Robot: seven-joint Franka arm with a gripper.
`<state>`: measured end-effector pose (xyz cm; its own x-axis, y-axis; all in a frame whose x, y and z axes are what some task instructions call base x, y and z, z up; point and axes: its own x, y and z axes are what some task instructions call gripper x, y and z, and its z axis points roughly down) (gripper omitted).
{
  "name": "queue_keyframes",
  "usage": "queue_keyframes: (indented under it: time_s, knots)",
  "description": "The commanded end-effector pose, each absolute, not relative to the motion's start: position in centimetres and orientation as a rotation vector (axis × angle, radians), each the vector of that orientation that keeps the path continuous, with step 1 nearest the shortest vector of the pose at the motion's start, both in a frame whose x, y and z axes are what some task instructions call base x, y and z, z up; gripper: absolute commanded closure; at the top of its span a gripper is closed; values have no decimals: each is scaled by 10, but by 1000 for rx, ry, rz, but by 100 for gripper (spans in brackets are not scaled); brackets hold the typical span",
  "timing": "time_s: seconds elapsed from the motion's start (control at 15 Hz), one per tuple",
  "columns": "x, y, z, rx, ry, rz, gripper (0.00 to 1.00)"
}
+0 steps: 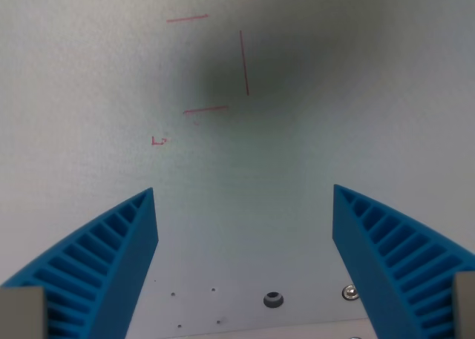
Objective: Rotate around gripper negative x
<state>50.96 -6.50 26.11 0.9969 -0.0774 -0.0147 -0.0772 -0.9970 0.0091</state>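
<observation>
My gripper [243,194] is open and empty. Its two blue ribbed fingers, one at the wrist view's left [111,265] and one at the wrist view's right [393,257], stand wide apart over a pale grey-white surface [89,94]. Thin red lines [244,63] are drawn on the surface ahead of the fingers, with a small red mark [159,140] to their lower left. A dark soft shadow [297,64] lies over the lines. Nothing sits between the fingers.
Near the bottom edge, between the fingers, the surface has a dark round hole [273,300], a shiny screw head [349,292] and several tiny dark specks [172,294].
</observation>
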Motion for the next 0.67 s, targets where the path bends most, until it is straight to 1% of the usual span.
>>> queue_keyframes:
  time_s: [0.07,0.67]
  knots:
    - [510,-65,263,3119,-121,-19,0]
    - [510,-65,263,3014,-116,-24,0]
